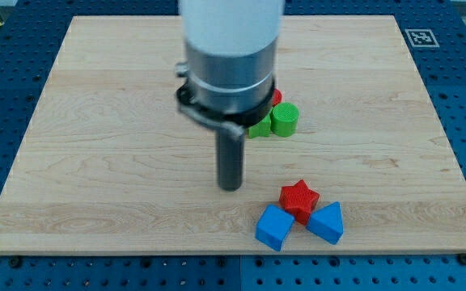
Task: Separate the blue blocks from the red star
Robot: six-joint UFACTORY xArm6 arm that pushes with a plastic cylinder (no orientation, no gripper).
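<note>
Unhidden, my tip (230, 188) left of red star (299, 198)

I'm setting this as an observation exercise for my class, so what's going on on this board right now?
A robot arm ending in a dark rod is working on a wooden board. My tip rests on the board, to the view's left of a tight cluster: the red star with a blue cube and a blue triangular block against it. Nothing has been separated yet. Farther up, partly hidden behind the arm, sit a green cylinder, another green block and a red block.
</note>
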